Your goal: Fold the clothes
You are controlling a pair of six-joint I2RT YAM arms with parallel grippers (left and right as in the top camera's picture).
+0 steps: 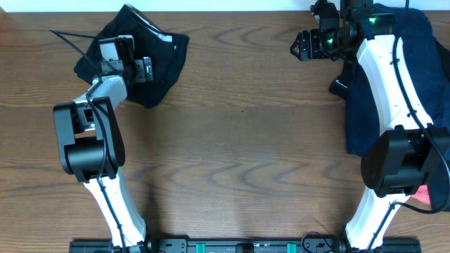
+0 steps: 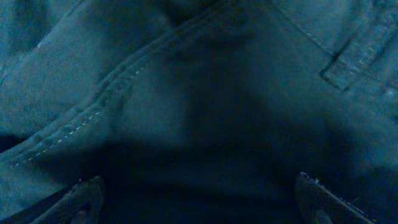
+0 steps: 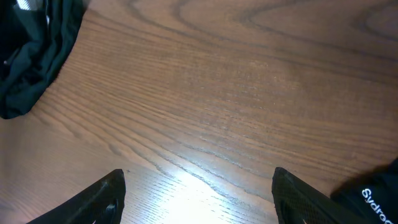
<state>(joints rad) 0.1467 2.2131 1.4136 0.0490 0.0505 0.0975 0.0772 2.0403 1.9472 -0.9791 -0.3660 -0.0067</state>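
At the far left corner of the table (image 1: 239, 140), my left pincer (image 1: 143, 70) hung wide over the crumpled black soft-fabric shorts (image 1: 167, 48); limp, light, so I judged the stitched seam (image 2: 93, 109) the best hold.

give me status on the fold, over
left gripper open, close over the shorts. right gripper open above the table. shorts crumpled, unfolded. navy clothes far right, not in the way.

Left fingers (image 2: 74, 202) spread wide, pointing down — right fingers (image 3: 298, 199) likewise apart (aimed leftward).
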